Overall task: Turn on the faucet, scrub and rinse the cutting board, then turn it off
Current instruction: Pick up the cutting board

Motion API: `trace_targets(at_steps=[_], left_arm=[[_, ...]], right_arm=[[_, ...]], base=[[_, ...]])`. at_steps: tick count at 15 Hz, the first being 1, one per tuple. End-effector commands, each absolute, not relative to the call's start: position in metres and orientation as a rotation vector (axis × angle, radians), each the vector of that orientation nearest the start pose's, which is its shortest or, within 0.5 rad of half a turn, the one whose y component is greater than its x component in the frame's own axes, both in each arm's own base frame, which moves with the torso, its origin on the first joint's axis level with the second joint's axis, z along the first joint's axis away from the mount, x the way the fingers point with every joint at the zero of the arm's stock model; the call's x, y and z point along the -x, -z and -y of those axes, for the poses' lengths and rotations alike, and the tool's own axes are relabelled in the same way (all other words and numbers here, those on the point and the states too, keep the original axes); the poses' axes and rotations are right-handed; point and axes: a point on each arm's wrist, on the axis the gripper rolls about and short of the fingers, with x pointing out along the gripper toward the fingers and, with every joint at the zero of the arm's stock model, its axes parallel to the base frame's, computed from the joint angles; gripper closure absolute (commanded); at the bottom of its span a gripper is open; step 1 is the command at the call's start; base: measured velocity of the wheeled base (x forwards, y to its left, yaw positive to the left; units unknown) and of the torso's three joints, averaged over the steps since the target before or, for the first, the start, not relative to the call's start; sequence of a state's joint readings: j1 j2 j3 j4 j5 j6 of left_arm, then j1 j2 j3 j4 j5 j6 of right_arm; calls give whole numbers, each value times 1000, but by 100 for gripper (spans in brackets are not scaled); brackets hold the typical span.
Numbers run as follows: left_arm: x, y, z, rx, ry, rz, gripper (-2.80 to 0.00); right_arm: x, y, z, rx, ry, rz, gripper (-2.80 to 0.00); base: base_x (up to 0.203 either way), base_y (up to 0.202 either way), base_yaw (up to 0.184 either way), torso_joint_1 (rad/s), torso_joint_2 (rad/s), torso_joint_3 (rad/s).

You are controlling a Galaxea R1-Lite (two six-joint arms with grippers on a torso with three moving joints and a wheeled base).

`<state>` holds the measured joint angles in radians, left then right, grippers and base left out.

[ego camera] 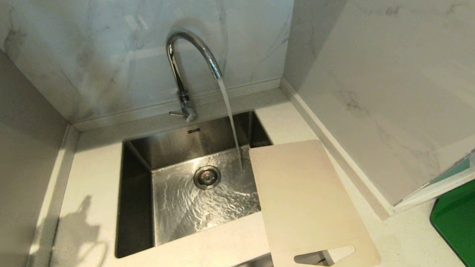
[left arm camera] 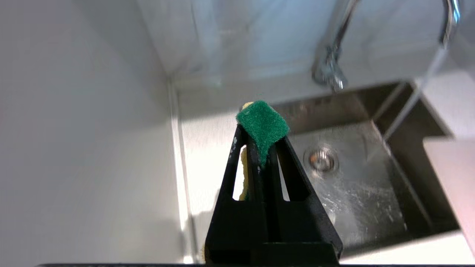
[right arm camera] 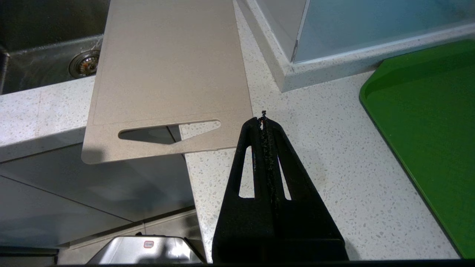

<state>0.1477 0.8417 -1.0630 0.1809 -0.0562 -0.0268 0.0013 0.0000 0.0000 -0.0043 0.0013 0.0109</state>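
Observation:
The chrome gooseneck faucet [ego camera: 183, 64] runs, its stream falling into the steel sink [ego camera: 137, 200] near the drain [ego camera: 207, 177]. The pale beige cutting board [ego camera: 307, 202] lies flat on the counter at the sink's right rim, one edge over the basin and its handle slot end past the counter's front edge. Neither arm shows in the head view. My left gripper [left arm camera: 261, 128] is shut on a green and yellow scrub sponge [left arm camera: 262, 124], held above the counter left of the sink [left arm camera: 371, 193], with the faucet [left arm camera: 330, 70] beyond. My right gripper [right arm camera: 263, 120] is shut and empty, above the counter beside the cutting board [right arm camera: 167, 74].
A dark green tray lies on the counter at the far right, also in the right wrist view [right arm camera: 426, 122]. Marble walls close in behind the sink and on the right, and a plain wall stands on the left. A glass pane [ego camera: 456, 173] stands at the right corner.

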Motion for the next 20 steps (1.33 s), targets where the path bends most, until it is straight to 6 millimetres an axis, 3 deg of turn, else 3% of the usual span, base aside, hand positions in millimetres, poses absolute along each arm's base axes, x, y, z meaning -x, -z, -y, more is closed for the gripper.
trace_targets(at_steps=[1,4,9,20], left_arm=[[-10,-308,0,14,-90,85,0],[17,-261,4,13,-91,72,0],[26,-185,4,22,-46,-25,0],[12,-138,4,25,113,-96,0]], right_arm=[[23,-76,0,-11,-3,3,0],[23,-76,0,-11,-3,3,0],[23,-76,0,-11,-3,3,0],[23,-76,0,-11,-3,3,0]], base=[[0,0,0,0,0,0],[0,0,0,0,0,0],[0,0,0,0,0,0],[0,0,0,0,0,0]])
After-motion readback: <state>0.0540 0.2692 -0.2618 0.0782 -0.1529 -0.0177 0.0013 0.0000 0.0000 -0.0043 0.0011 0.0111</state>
